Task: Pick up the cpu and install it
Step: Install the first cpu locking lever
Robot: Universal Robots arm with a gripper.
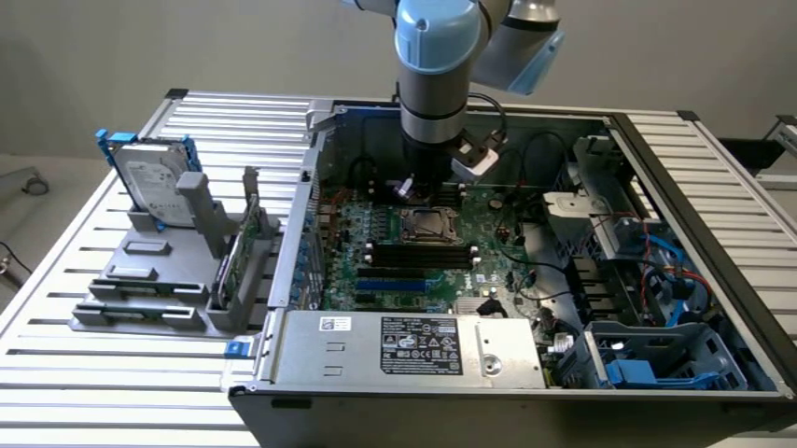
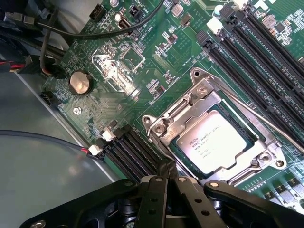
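Observation:
The cpu [image 2: 218, 142], a small square chip with a pale silver lid and printed text, lies flat inside the metal socket frame [image 2: 202, 92] on the green motherboard [image 2: 118, 61]. My gripper [image 2: 166, 179] is shut, its black fingers pressed together with nothing between them, just off one edge of the socket. In the exterior view the arm comes straight down into the open computer case, and the gripper [image 1: 421, 191] hangs just behind the socket [image 1: 430, 224], close above the board.
Black memory slots [image 1: 424, 254] run in front of the socket. The grey power supply [image 1: 412, 345] fills the case's front. Cables and a drive cage [image 1: 648, 280] crowd the exterior view's right. A hard drive with blue brackets [image 1: 156, 177] stands on a grey fixture outside the case.

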